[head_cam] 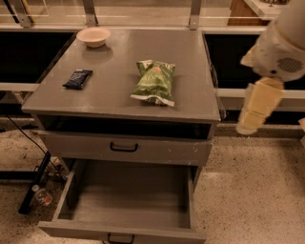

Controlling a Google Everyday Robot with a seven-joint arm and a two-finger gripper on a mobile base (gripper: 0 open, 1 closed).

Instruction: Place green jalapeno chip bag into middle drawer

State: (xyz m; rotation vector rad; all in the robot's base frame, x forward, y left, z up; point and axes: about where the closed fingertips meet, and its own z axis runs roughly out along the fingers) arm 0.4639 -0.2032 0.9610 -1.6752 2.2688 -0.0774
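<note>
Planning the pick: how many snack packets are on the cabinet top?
2: the green jalapeno chip bag near the middle, and a small dark-blue packet toward the left edge. The gripper hangs beside the cabinet, right of it.

Looks like a lab or office test space: speckled floor [248, 190], metal railing posts [193, 14] behind a scuffed grey table [119, 95] (cables [28, 138] trailing at left), the robot's gripper [257, 107] hanging off right.
</note>
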